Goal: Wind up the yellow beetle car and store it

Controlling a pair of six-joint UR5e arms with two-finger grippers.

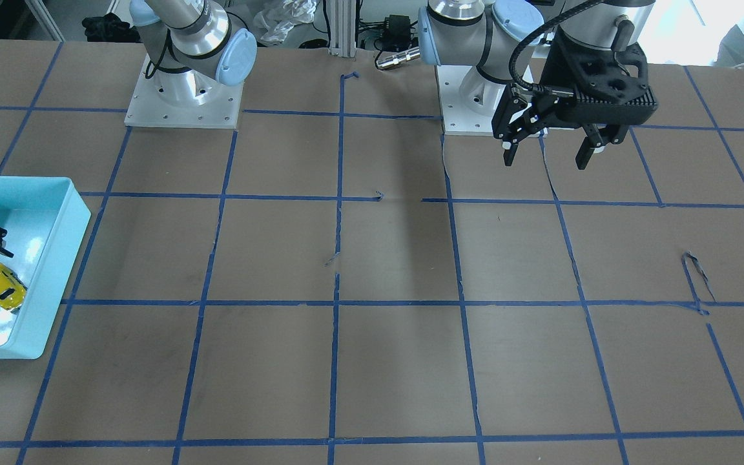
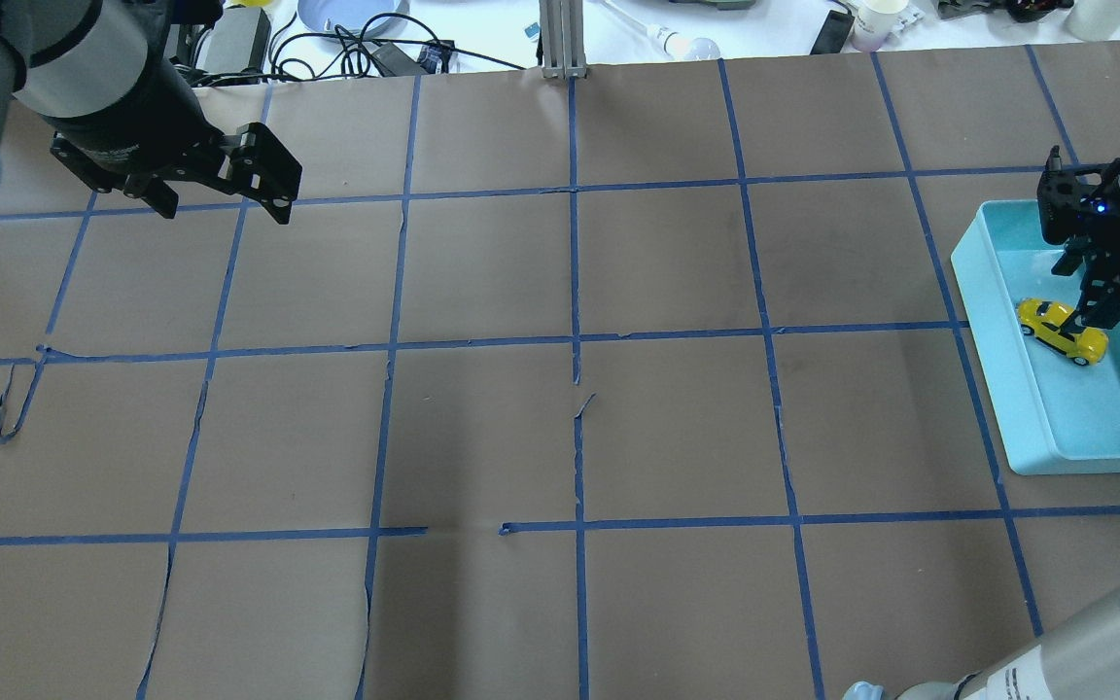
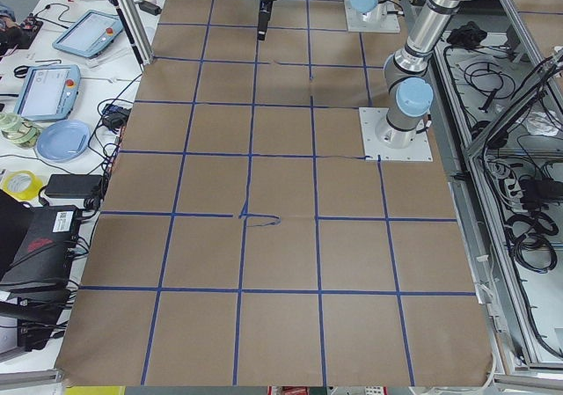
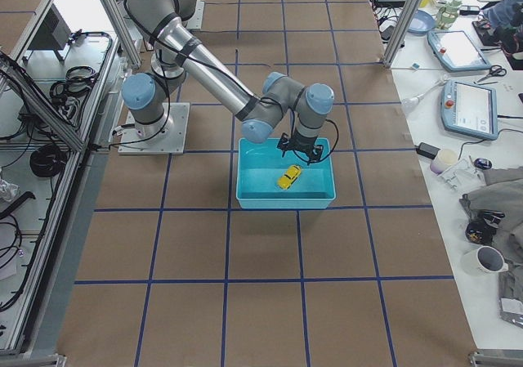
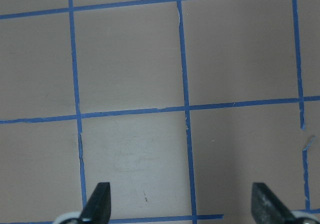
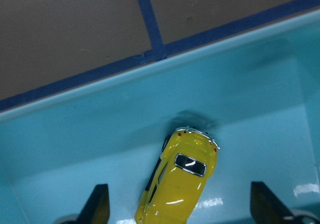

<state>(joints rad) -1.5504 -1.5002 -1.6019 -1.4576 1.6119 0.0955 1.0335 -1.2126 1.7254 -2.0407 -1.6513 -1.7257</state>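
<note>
Right wrist-mounted: right gripper [image 6: 182,206] jaws spread wide, gripping nothing. The yellow beetle car [image 6: 181,181] lies between them on the floor of the teal bin [image 6: 90,129], clear of both tips. Overhead exterior: car just beneath the jaws, inside the bin. Left wrist-mounted: left gripper [image 5: 182,209] released, only paper between its jaws. Judgement: storing looks done; withdraw straight up, jaws wide, so no tip nudges the car.

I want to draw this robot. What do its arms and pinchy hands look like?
The left arm and right arm are shiny silver-grey tubes with round pale blue caps on the joints. The left gripper and right gripper are chunky and black, with two thin fingers each. A black cable curls to the left one; a tiny blue light glows on the right one.
</note>
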